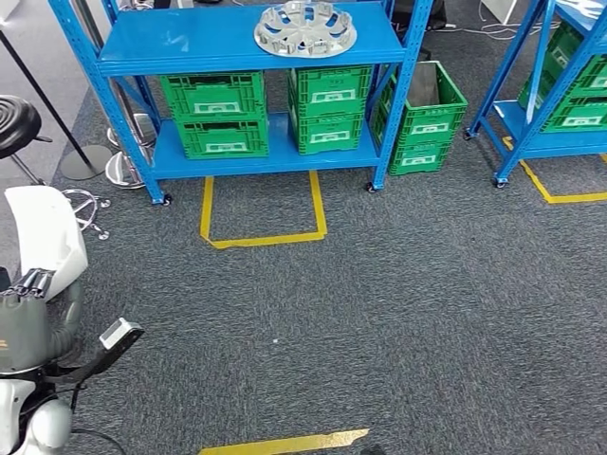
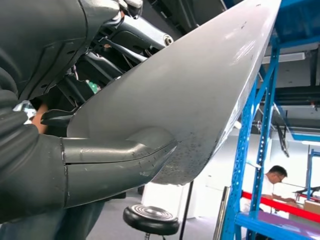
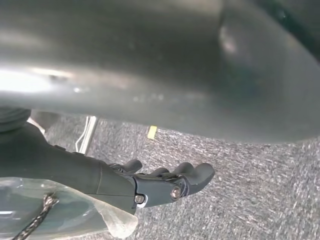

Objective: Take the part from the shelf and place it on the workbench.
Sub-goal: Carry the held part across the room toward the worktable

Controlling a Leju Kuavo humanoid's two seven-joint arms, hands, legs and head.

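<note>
Blue rack (image 1: pixel 243 43) sits ahead across the carpet. Green crates (image 1: pixel 214 114) fill its lower tiers and a silver wheel cover (image 1: pixel 305 28) lies flat on the top tier. No workbench in my views.

The part I take as the task's is a pale grey curved panel (image 1: pixel 43 237). It is off the rack, held up at my lower left over the floor.

Left hand (image 2: pixel 75 170) grips it: thumb pressed on the near face, darker fingers behind.

Right hand (image 3: pixel 158 182) hangs under a broad grey surface, part of the hand itself (image 3: pixel 151 65). Fingers are loosely curled and I can't tell whether they hold anything.

Handling, my call: thin, stiff shell, light for its size. It has a smooth, glossy skin, so it is slippery under one thumb and will swing. Best hold is on the edge near the broad end, second hand under the belly.

Orientation: in the left wrist view the panel (image 2: pixel 196 85) tapers to a point away from the hand, so the long axis runs from grip to tip. From the head camera it stands roughly upright above the hand.
</note>
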